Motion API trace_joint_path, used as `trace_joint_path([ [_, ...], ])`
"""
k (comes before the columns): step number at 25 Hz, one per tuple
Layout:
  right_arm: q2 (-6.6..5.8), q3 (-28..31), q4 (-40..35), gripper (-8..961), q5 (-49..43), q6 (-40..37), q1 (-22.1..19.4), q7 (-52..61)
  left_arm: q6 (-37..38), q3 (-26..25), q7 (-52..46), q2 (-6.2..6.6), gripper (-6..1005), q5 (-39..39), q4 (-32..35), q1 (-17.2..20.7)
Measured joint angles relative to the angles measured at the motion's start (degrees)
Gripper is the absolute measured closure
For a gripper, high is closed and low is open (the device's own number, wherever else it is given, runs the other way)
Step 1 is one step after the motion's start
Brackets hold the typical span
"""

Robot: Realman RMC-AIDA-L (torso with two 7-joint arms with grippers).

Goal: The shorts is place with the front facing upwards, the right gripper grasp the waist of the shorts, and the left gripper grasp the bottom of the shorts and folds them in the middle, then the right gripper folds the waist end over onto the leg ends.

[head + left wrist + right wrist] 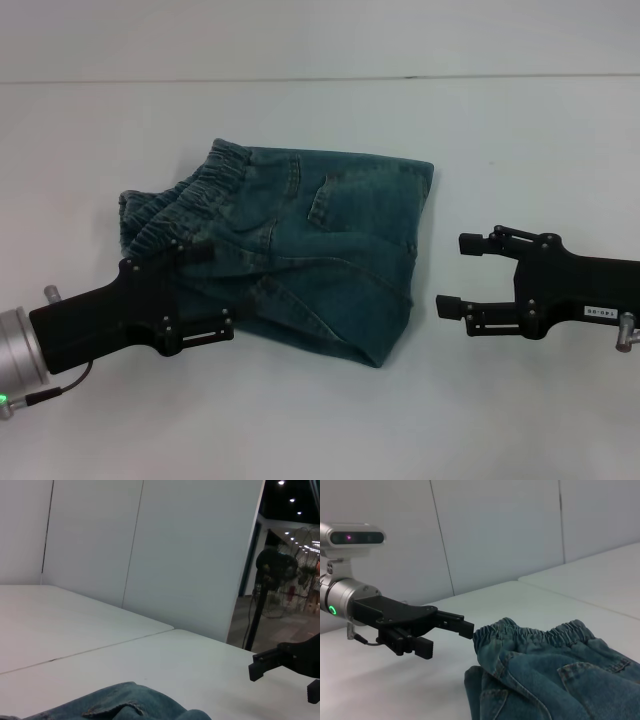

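The shorts (330,250) lie folded into a rough rectangle in the middle of the table. The gathered waistband (205,180) is at the far left, and a pocket faces up. I cannot pick out the bottom of the shorts in the fold. My left gripper (210,292) is at the shorts' near left edge, open and holding nothing. Its upper finger (195,250) overlaps the denim just below the waistband. The right wrist view shows this left gripper (447,639) beside the waistband corner (485,630). My right gripper (458,275) hovers open just right of the shorts, apart from them.
The white table (300,420) has a seam (320,78) running across its far side. White wall panels (150,555) stand behind it. In the left wrist view, a dark opening with a fan (272,575) lies beyond the table's right side.
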Motion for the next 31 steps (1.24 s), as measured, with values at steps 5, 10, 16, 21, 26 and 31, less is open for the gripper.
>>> trace_joint_path([
  [5,0.0,-0.5,0.0,6,-0.1,0.1,0.2,0.4,-0.6,0.1,0.0,0.0,62,0.0,0.0,0.0],
  [10,0.0,-0.7,-0.1,5,0.0,0.2,0.3,0.8,-0.7,0.7,-0.1,0.0,64,0.0,0.1,0.1],
  [16,0.0,-0.8,0.0,6,-0.1,0.3,0.5,0.9,-0.7,0.8,-0.1,-0.01,67,0.0,0.1,0.1],
  [21,0.08,-0.8,0.1,5,-0.1,0.4,0.6,1.6,-0.7,0.7,-0.2,-0.01,70,0.0,0.1,0.1],
  [26,0.09,-0.8,0.1,6,-0.2,0.4,0.6,1.6,-0.8,0.7,-0.2,-0.01,72,0.0,0.1,0.1],
  [31,0.09,-0.8,0.1,6,-0.2,0.4,0.6,1.6,-0.8,0.7,-0.2,-0.01,72,0.0,0.1,0.1],
])
